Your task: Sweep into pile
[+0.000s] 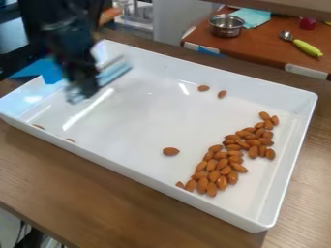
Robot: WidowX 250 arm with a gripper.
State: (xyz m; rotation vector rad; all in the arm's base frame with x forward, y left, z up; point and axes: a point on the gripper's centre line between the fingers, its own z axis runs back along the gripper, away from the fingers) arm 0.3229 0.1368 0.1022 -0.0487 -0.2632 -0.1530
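almonds [233, 177] reddish-brown, oval, taper-ended; most clustered in white tray [139, 126], few scattered. gripper [92, 83] blurred, cannot tell if spread.

Brown wood-grain bench [97, 193]. Large white rectangular tray [291, 160] flat on it, set at an angle, long side near bench's back edge. Blue piece [38, 68] by tray's far left end, looks like it's on bench too, blurry there.
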